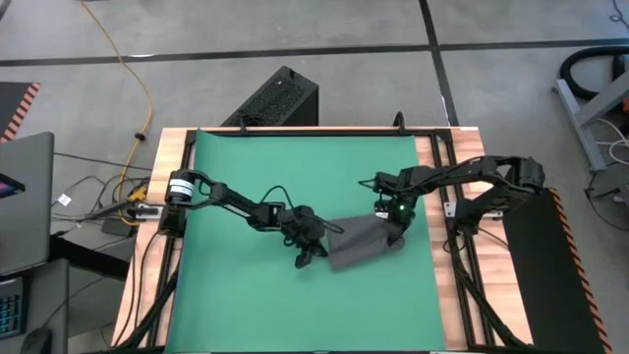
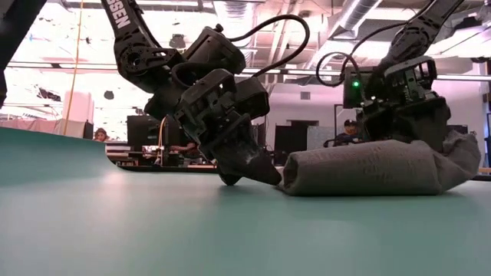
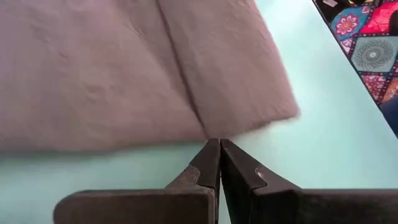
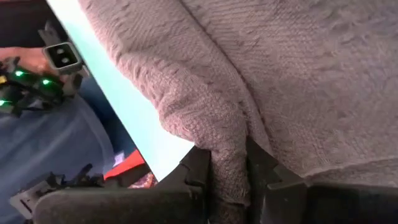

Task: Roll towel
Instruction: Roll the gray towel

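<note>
Low view: "SEN" on left arm (image 2: pixel 126 31)

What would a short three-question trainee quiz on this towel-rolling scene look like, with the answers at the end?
1. True or false: the left gripper has its jaws closed on the towel.
2. Which gripper pinches a fold of the towel? A) left B) right C) both
3. Fill in: the towel lies on the green ____.

Key:
1. False. Its jaws are shut and empty, with the tips at the towel's edge, down at the mat.
2. B. The right gripper has cloth bunched between its jaws at the towel's other end.
3. mat. The towel is already partly rolled into a thick bundle.
</note>
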